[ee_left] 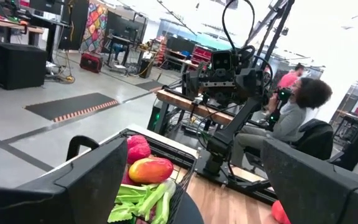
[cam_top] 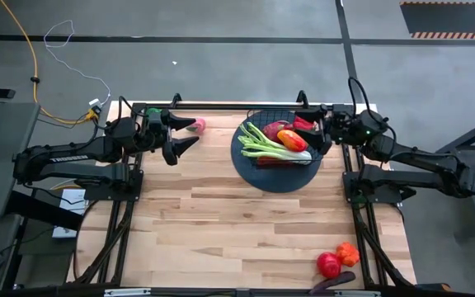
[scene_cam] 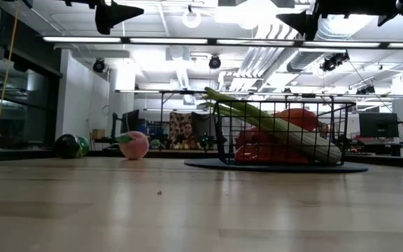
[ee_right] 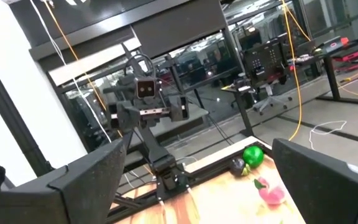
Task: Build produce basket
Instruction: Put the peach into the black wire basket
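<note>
1. Basket (cam_top: 246,161): sits on its round disc base at the far side of the surface (cam_top: 221,223), toward the right arm. It already holds celery (cam_top: 270,147), a yellow-red fruit (cam_top: 293,140) and red pieces. The celery lies slanted with its leafy end over the rim, as the low view shows. Risk: a load lowered onto it can lever the stalk out or tilt the pile.

2. Right gripper (cam_top: 308,111): hovers over the basket's far right rim, jaws wide and empty. Risk: a descent from this position can strike the wire wall or snag the mesh, which would drag the whole basket across the surface.

3. Left gripper (cam_top: 181,136): hovers at the far left, jaws wide and empty, just beside the pink fruit (cam_top: 197,125). Risk: the fruit is round and lies close to the far edge; an off-centre closure can push it into a roll and off the surface.

4. Remaining produce: a red piece (cam_top: 329,264), an orange piece (cam_top: 348,252) and a dark eggplant (cam_top: 334,283) lie at the near right corner, well apart from both grippers. Risk: the eggplant rests at the very edge, so a nudge during approach can tip it over; the red and orange pieces touch, so gripping one can displace the other.

5. Green round piece (ee_right: 252,155): lies near the pink fruit at the far edge. Risk: contact during the pink fruit's pickup can send it rolling.
</note>
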Robot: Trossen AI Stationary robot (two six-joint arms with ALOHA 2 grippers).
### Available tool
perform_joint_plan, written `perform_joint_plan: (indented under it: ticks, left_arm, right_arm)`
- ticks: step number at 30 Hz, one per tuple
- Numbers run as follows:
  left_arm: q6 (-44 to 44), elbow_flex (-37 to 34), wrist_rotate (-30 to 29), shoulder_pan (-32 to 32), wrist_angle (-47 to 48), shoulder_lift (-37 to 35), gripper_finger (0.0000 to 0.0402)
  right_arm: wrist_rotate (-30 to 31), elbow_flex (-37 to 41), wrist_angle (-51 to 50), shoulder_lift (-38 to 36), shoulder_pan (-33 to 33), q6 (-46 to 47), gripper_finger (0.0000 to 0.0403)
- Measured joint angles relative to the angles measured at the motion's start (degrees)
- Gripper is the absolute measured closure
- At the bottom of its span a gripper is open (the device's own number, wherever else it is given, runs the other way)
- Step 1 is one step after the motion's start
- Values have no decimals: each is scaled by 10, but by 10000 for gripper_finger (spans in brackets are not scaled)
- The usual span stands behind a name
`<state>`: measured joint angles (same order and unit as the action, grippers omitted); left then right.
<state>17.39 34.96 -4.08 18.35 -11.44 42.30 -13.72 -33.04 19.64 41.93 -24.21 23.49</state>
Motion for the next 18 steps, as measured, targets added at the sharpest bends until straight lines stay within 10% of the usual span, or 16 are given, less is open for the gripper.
perform_joint_plan:
  ticks: [6,13,18]
  left_arm:
    - [13,0,-25,0,0,0,46]
    - [80,96,-218,51,230,38,46]
    - [114,180,-149,182,404,123,46]
  right_arm:
    - [0,0,-12,0,0,0,8]
    - [0,0,-23,0,0,0,8]
    - [1,0,-39,0,0,1,8]
